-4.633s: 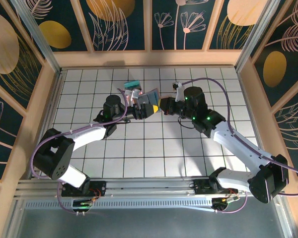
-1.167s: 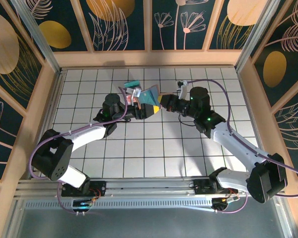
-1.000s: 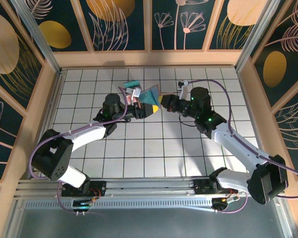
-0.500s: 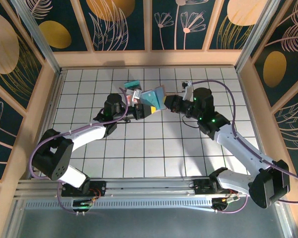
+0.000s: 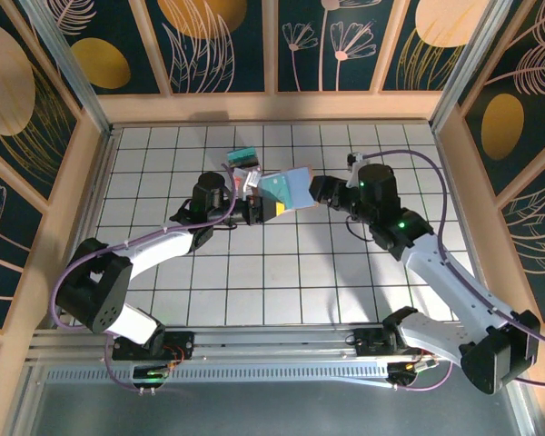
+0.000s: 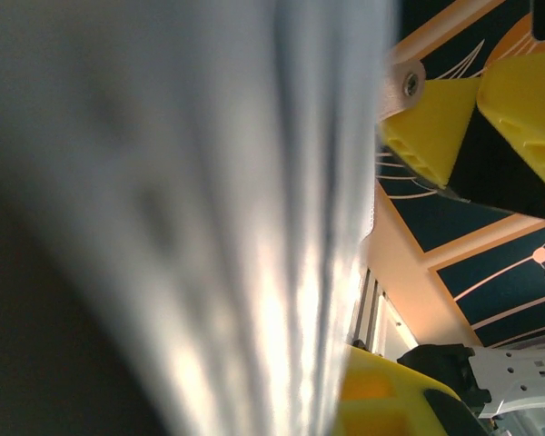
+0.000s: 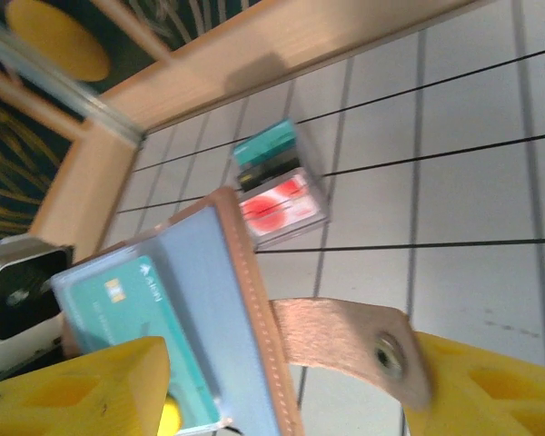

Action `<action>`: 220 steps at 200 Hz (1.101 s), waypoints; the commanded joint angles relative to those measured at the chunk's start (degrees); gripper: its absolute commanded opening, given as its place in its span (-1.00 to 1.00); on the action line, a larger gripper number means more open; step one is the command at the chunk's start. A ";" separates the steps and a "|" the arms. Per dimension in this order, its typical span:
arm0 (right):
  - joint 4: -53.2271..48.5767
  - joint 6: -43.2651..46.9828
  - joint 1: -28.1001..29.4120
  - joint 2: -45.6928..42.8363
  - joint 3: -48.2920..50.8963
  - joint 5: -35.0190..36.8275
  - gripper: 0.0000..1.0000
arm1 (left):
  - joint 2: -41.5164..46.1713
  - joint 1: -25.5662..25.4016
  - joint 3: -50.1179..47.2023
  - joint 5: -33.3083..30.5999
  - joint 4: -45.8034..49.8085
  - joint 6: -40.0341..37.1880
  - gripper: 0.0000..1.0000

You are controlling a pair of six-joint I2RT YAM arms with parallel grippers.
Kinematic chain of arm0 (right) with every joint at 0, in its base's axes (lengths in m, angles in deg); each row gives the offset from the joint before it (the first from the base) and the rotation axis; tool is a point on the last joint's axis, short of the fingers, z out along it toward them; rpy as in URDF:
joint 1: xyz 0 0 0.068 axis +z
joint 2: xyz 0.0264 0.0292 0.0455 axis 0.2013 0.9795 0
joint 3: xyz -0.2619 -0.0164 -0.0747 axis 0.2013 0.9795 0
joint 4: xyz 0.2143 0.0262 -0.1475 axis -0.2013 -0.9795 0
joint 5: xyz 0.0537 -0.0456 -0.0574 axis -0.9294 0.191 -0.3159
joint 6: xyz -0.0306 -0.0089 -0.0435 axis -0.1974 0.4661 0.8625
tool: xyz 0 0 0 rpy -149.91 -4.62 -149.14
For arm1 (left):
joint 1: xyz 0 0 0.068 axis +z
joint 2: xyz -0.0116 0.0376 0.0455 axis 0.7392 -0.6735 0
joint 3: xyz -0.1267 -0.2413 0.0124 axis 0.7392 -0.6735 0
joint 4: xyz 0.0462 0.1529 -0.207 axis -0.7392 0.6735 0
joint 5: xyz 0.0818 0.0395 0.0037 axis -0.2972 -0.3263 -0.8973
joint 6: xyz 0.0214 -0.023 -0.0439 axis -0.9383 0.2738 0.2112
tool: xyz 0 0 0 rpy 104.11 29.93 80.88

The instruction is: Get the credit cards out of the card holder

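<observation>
Two arms meet over the far middle of the white tiled surface (image 5: 282,272), with the small flat tan-pink leather card holder (image 5: 289,184) between them. It is unfolded, raised off the tiles and tilted, its grey-blue inside with tan border turned up toward the overhead camera.

Left hand (image 5: 265,207): clenched on the card holder's near-left corner, as judged from above, where nothing else bears the holder. The left wrist view is blurred by a pale surface close to the lens and does not show the grip itself.

Right hand (image 5: 316,189): released. Its yellow fingers (image 7: 82,391) stand wide apart on either side of the holder's free edge, and the tan closing strap with metal snap (image 7: 345,336) lies between them.

One teal credit card (image 7: 132,313) sits in a pocket of the holder.

Small clear box with teal and red contents (image 5: 243,163): on the tiles just beyond the left hand, apart from the work.

Progress: the holder is open and presented. With the teal card in its pocket, extraction is judged not begun.

Remaining: pinch the exposed card edge with the right hand, slide it out, set it down, and repeat for any cards hidden behind.
</observation>
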 commanded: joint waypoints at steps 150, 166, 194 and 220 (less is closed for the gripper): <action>-5.37 -1.95 2.45 13.22 -3.16 -3.20 -0.08 | -13.40 -2.32 -1.66 -3.42 2.77 3.33 -0.78; -3.38 -2.71 2.45 14.99 -2.17 -4.93 -0.09 | -14.10 -2.32 -2.01 -2.98 1.93 3.42 -0.78; -1.32 -3.33 2.53 18.45 -1.68 -6.74 -0.12 | -15.54 -2.24 -2.04 -2.67 0.57 3.87 -0.78; -0.55 -3.60 2.63 21.07 -1.91 -7.22 -0.16 | -16.91 -2.26 -2.53 -1.92 -2.21 5.05 -0.78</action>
